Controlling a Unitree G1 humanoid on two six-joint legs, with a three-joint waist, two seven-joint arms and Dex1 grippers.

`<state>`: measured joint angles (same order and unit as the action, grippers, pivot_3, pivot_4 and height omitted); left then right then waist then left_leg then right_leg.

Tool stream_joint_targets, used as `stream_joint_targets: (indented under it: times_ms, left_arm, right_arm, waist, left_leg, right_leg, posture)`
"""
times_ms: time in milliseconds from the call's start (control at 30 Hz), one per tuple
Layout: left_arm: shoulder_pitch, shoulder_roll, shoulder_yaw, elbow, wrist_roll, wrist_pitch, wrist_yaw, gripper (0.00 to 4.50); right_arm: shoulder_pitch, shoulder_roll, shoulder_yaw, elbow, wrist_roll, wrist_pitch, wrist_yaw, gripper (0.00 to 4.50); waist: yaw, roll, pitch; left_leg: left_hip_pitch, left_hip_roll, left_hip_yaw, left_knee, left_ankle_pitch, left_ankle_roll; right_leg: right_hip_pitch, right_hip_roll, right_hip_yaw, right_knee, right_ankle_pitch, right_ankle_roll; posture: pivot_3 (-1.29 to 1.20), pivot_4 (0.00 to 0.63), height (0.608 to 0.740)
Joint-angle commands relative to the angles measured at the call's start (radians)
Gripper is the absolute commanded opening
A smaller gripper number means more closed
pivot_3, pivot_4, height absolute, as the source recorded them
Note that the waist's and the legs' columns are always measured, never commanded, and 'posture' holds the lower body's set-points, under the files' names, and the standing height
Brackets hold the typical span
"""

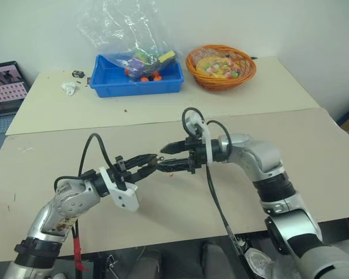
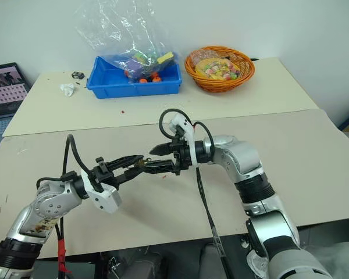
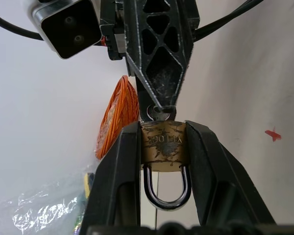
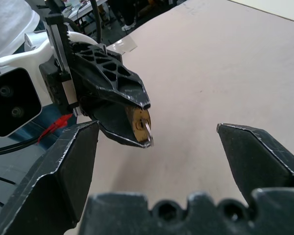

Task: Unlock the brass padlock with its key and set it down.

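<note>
The brass padlock [image 3: 163,147] is pinched between the two black fingers of my left gripper [image 3: 163,128], its silvery shackle [image 3: 166,195] pointing back toward the wrist. A short silvery key [image 4: 147,128] sticks out of the padlock's [image 4: 136,123] far end. My right gripper [image 4: 157,129] faces it from the other side with its jaws spread wide, one finger on each side of the left gripper's tip and nothing between them. Both grippers meet above the middle of the near table, left gripper [image 1: 152,159] against right gripper [image 1: 160,159].
On the far table stand a blue bin [image 1: 104,84] of small toys under a clear plastic bag [image 1: 122,26], and an orange wicker basket [image 1: 247,72] of sweets. A laptop [image 1: 6,87] sits at the far left. A crumpled white scrap [image 1: 68,88] lies near the bin.
</note>
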<state>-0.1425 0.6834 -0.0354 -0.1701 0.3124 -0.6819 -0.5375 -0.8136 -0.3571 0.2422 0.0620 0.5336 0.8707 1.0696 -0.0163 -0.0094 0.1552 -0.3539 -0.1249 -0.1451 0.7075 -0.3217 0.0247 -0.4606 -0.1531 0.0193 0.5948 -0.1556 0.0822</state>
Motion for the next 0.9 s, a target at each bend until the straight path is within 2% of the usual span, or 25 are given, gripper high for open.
stream_joint_targets:
  times_ms: [33,333,367,600,733,800,900]
  left_arm:
    - [-0.005,0.016,0.003,-0.009,-0.014,-0.02,0.013,0.82]
    - [-0.002,0.02,0.006,-0.012,-0.013,-0.021,0.017,0.82]
    - [-0.003,0.02,0.007,-0.012,-0.012,-0.02,0.018,0.82]
    - [-0.004,0.024,0.008,-0.011,-0.007,-0.025,0.026,0.82]
    - [-0.005,0.023,0.009,-0.017,-0.005,-0.032,0.031,0.82]
    - [-0.005,0.023,0.009,-0.019,-0.004,-0.032,0.031,0.82]
    - [-0.002,0.023,0.009,-0.023,0.001,-0.032,0.034,0.82]
  right_arm:
    - [-0.024,-0.004,-0.025,-0.017,0.021,0.014,0.008,3.46]
    - [-0.008,-0.014,-0.032,-0.033,0.028,0.029,0.01,0.26]
    - [-0.007,-0.013,-0.033,-0.033,0.03,0.031,0.011,0.06]
    - [-0.004,-0.009,-0.03,-0.037,0.038,0.038,0.004,0.06]
    - [-0.005,0.007,-0.044,-0.041,0.072,0.105,-0.02,0.06]
    - [-0.017,0.028,-0.061,-0.032,0.11,0.207,-0.056,0.06]
    - [-0.072,0.106,-0.144,0.071,0.18,0.465,-0.153,0.06]
  waist:
    - [0.001,0.0,0.0]
    - [0.0,0.0,0.0]
    - [-0.001,0.0,0.0]
    - [0.0,0.0,0.0]
    - [0.0,0.0,0.0]
    - [0.0,0.0,0.0]
    - [-0.003,0.0,0.0]
  left_leg:
    - [0.0,0.0,0.0,0.0,0.0,0.0]
    - [0.0,0.0,0.0,0.0,0.0,0.0]
    - [0.0,0.0,0.0,0.0,0.0,0.0]
    - [0.0,0.0,0.0,0.0,0.0,0.0]
    - [0.0,0.0,0.0,0.0,0.0,0.0]
    - [0.0,0.0,0.0,0.0,0.0,0.0]
    - [0.0,0.0,0.0,0.0,0.0,0.0]
  right_leg:
    - [0.0,0.0,0.0,0.0,0.0,0.0]
    - [0.0,0.0,0.0,0.0,0.0,0.0]
    - [0.0,0.0,0.0,0.0,0.0,0.0]
    - [0.0,0.0,0.0,0.0,0.0,0.0]
    - [0.0,0.0,0.0,0.0,0.0,0.0]
    - [0.0,0.0,0.0,0.0,0.0,0.0]
    - [0.0,0.0,0.0,0.0,0.0,0.0]
  posture:
    - [0.0,0.15,0.732]
    - [0.0,0.15,0.732]
    - [0.0,0.15,0.732]
    - [0.0,0.15,0.732]
    - [0.0,0.15,0.732]
    - [0.0,0.15,0.732]
    - [0.0,0.15,0.732]
